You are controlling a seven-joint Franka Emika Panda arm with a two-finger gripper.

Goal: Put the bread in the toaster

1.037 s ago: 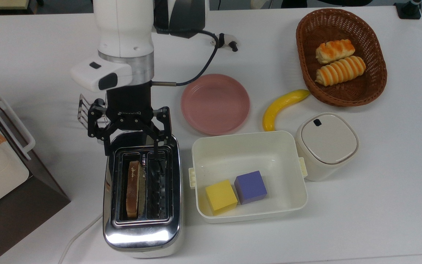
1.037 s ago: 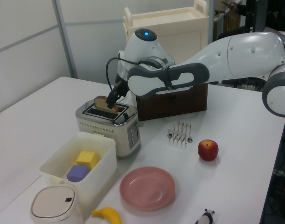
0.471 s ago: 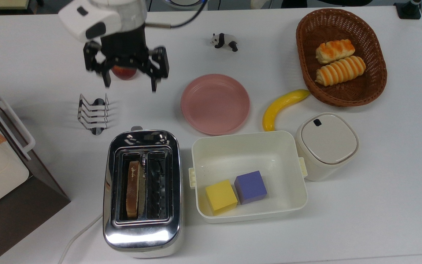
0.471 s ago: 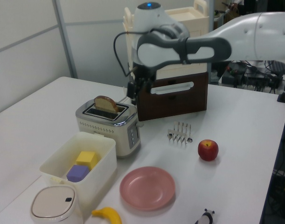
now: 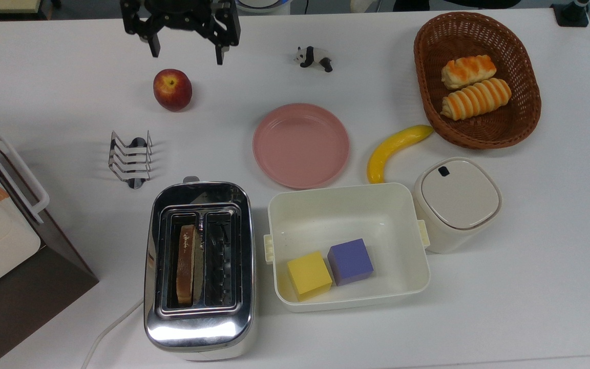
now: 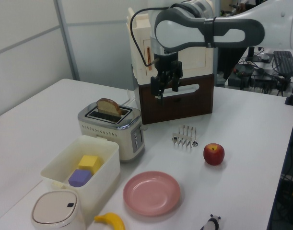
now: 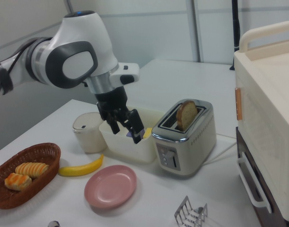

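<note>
Pincer: the gripper (image 5: pixel 186 50) is seen high above the table with its two fingers spread wide and nothing between them. In the top view it hangs near the far edge, above the apple (image 5: pixel 172 89).

Bread: one brown slice of bread (image 5: pixel 186 263) is standing in the toaster (image 5: pixel 198 268). It is in the slot on the top view's left. Its round top pokes out above the slot in the left view.

Toaster: shiny, with a white base and a white cord (image 5: pixel 110 328). The other slot looks empty.

How the bread would handle: it is judged to be light, dry and a bit stiff. It could crumble if squeezed hard. It would best be held by its flat sides, near the top that sticks out.

How far along: the job looks done, since the bread is already in its slot.

Close by: a small wire rack (image 5: pixel 130 157) is just behind the toaster. A cream tub (image 5: pixel 347 246) with a yellow block (image 5: pixel 309 275) and a purple block (image 5: pixel 350 261) is right beside it.

Farther off: a pink plate (image 5: pixel 300 145), a banana (image 5: pixel 395 150), a lidded pot (image 5: pixel 456 202), a basket (image 5: pixel 477 79) with two rolls, and a toy panda (image 5: pixel 314 57).

In the way: nothing is seen over the toaster's slots. The rack and the tub are the nearest things to bump.
</note>
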